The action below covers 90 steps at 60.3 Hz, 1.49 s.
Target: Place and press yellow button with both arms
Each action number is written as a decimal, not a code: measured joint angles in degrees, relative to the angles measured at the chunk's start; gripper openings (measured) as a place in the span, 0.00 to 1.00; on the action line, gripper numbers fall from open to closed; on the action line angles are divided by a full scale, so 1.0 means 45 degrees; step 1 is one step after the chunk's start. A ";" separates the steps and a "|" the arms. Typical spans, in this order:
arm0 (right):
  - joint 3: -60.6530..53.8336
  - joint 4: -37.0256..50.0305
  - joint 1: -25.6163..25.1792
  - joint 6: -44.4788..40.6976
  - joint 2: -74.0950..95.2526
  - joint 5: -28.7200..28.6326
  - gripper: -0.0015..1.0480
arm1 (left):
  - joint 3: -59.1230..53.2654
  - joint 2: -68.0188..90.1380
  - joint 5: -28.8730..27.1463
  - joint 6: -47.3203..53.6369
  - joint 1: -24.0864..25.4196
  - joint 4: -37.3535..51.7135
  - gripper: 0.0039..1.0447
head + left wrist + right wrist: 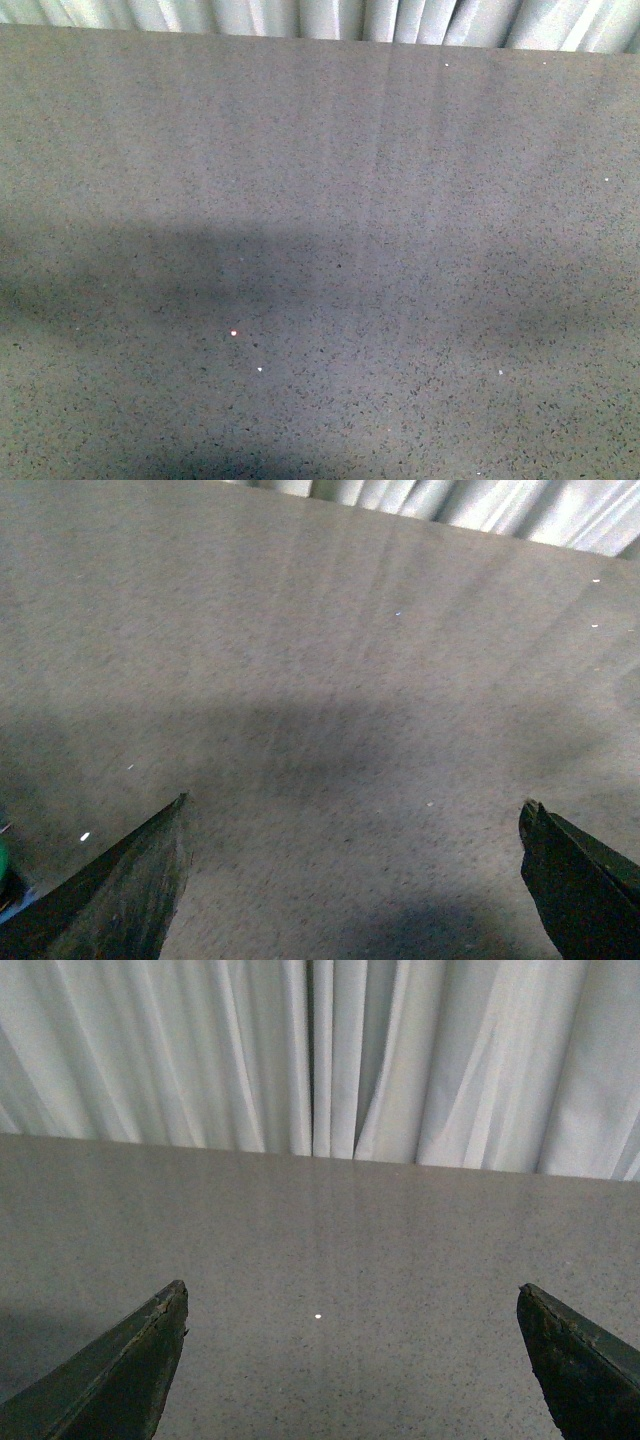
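The yellow button is out of view in all three views. My left gripper [355,805] is open, its two dark fingertips [140,880] wide apart over the bare grey speckled table [330,680], with nothing between them. My right gripper [352,1290] is open too, its dark fingertips [570,1355] spread over the same grey table [330,1230], empty. Neither arm shows in the front view, which holds only the tabletop [320,250].
A white pleated curtain [320,1050] hangs behind the table's far edge; it also shows in the front view [330,18] and the left wrist view [500,505]. A small green and blue bit [4,872] sits at the edge of the left wrist view. Soft shadows lie on the table.
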 joint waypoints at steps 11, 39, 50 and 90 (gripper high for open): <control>0.0000 0.0000 0.0000 0.0000 -0.0005 0.0005 0.91 | 0.1171 0.4643 -0.1054 0.0112 0.2123 0.3920 0.91; 0.0000 0.0000 0.0000 0.0000 -0.0005 0.0005 0.91 | 0.2574 1.3415 -0.2132 0.1020 0.6581 0.9360 0.91; 0.0000 0.0000 0.0000 0.0000 -0.0005 0.0005 0.91 | 0.2705 1.4168 -0.2307 0.1263 0.7125 0.9816 0.91; 0.0000 0.0000 0.0000 0.0000 -0.0005 0.0005 0.91 | 0.2438 1.6223 -0.3079 0.2152 0.7392 1.1074 0.87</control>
